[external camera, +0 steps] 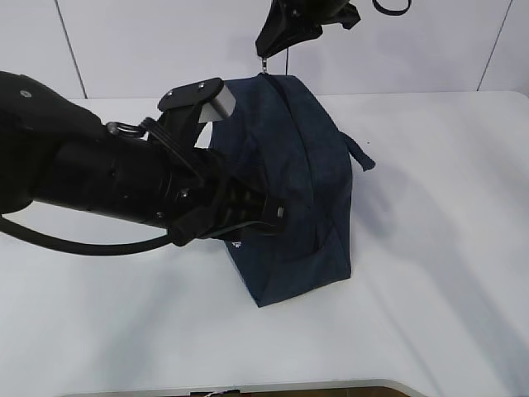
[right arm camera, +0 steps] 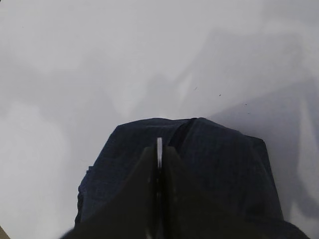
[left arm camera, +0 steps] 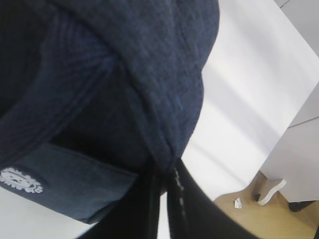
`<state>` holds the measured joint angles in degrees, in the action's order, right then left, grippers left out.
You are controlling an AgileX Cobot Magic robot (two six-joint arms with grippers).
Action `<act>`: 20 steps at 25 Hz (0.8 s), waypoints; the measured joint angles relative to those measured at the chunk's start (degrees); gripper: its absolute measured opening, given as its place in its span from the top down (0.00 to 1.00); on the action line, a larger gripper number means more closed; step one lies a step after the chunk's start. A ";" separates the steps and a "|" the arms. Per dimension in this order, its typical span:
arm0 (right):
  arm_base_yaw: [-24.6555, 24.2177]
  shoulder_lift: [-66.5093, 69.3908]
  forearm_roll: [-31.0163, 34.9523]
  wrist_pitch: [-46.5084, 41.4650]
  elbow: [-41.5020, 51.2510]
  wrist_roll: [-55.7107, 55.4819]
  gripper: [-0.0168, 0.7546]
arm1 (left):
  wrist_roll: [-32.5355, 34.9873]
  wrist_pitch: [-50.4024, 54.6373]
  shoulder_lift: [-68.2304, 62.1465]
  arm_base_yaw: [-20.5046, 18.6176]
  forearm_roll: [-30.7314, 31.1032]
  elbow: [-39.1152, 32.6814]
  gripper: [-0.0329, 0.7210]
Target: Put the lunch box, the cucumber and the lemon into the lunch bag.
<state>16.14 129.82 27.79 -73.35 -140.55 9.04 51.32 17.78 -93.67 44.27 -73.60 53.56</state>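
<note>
A white table (external camera: 430, 248) under pale wall panels carries the lunch bag (external camera: 302, 165) at its middle. The left gripper (left arm camera: 164, 172) is clamped on a fold of the bag's near side; the right gripper (right arm camera: 159, 149), above the bag's far end, pinches the silver zipper pull (right arm camera: 159, 152). The bag's contents are hidden.

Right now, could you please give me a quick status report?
Left end effector shut on lunch bag fabric. Right end effector shut on zipper pull. Lunch box, cucumber, lemon not visible. Nothing obstructing.
</note>
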 joint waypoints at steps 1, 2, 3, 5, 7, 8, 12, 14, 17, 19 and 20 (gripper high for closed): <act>0.00 0.00 0.00 0.00 -0.05 0.00 0.97 | 0.00 0.00 0.00 0.00 0.27 0.00 0.97; 0.00 0.00 0.00 0.00 -0.05 -0.03 0.97 | 0.00 0.00 0.00 0.00 0.44 0.00 0.97; 0.00 0.00 0.00 0.00 -0.05 -0.13 0.97 | 0.00 0.00 0.00 0.00 0.69 0.00 0.97; 0.00 0.24 0.00 0.00 -0.05 -0.13 0.97 | 0.00 0.00 0.00 0.00 0.98 0.00 0.97; 0.00 0.60 0.00 0.00 -0.14 -0.13 0.97 | 0.00 0.00 0.00 0.00 1.12 0.00 0.97; 0.00 1.00 0.00 0.28 -0.14 -0.13 0.97 | 0.00 0.00 0.00 0.00 1.12 0.00 0.97; 0.00 2.29 0.00 3.30 -0.14 -0.13 0.97 | 0.00 0.00 0.00 0.00 1.31 0.00 0.97; 0.00 2.59 0.12 5.17 -0.14 -0.13 0.97 | 0.00 0.00 0.00 0.00 1.39 0.00 0.97; 0.00 2.99 0.25 7.06 -0.14 -0.13 0.97 | 0.00 0.00 0.00 0.00 1.61 0.00 0.97; 0.00 3.90 0.36 8.25 -0.14 -0.13 0.97 | 0.00 0.00 0.00 0.00 1.69 0.00 0.97; 0.00 4.25 0.34 8.96 -0.14 -0.13 0.97 | 0.00 0.09 0.00 0.00 1.75 0.00 0.97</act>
<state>16.14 134.07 28.14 -64.39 -140.69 8.91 51.32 17.87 -93.67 44.27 -71.85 53.56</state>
